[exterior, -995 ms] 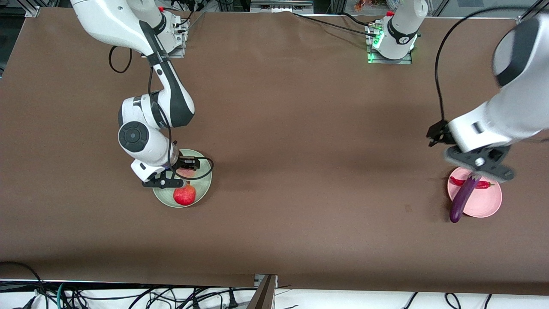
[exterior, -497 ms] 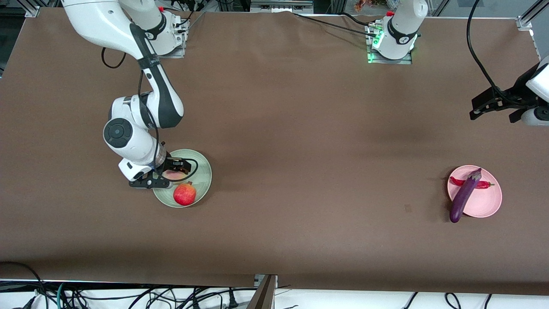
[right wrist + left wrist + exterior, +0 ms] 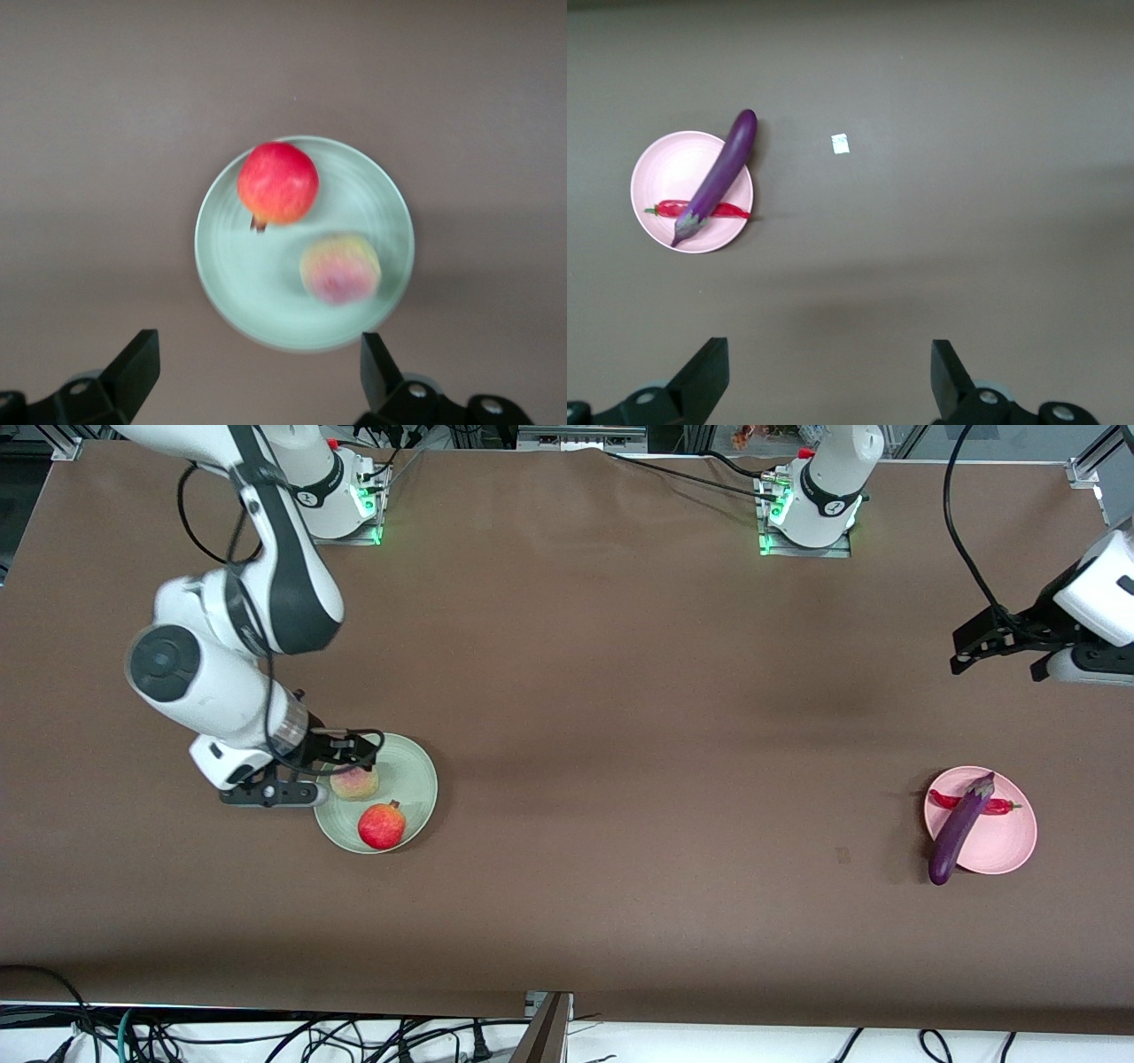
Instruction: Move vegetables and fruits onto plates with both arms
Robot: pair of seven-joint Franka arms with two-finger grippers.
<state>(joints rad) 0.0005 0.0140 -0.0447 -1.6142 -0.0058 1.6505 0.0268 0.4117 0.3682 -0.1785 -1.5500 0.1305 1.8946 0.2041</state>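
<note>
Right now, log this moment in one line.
peach, pomegranate on green plate | eggplant, chili on pink plate | both grippers open

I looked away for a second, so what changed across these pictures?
The right gripper let go of the peach on the green plate and rose off its edge. The left gripper pulled up off the pink plate. Pomegranate, eggplant and chili stayed put.

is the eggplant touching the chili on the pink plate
Touching: the left wrist view shows the eggplant lying straight across the chili.
</note>
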